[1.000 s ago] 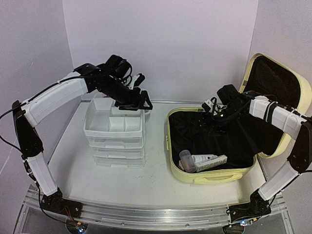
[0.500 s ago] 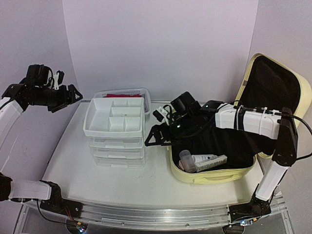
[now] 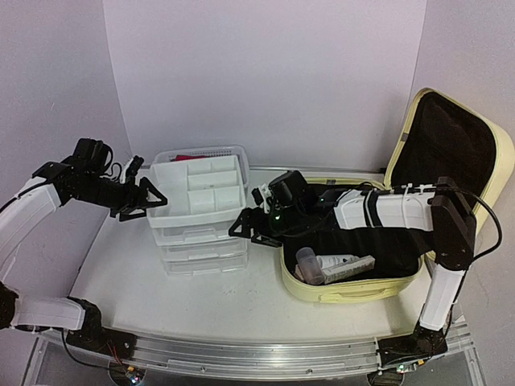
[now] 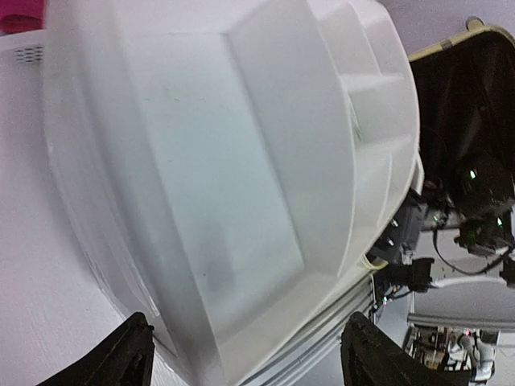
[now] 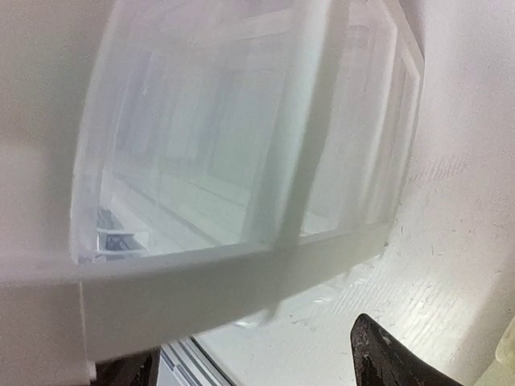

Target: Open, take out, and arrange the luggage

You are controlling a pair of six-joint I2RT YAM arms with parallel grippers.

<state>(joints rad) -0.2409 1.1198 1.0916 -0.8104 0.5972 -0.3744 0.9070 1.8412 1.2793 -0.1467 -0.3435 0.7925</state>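
Gaping open, luggage [image 3: 348,293] just beside right end effector [image 3: 244,227]

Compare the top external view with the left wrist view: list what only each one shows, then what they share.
Only the top external view: the whole open luggage with a bottle and a white tube inside, and the mesh basket behind the drawer organizer. Only the left wrist view: the organizer's side wall up close, filling the frame ahead of the open left tool. Both: the organizer, part of the luggage, and the right arm.
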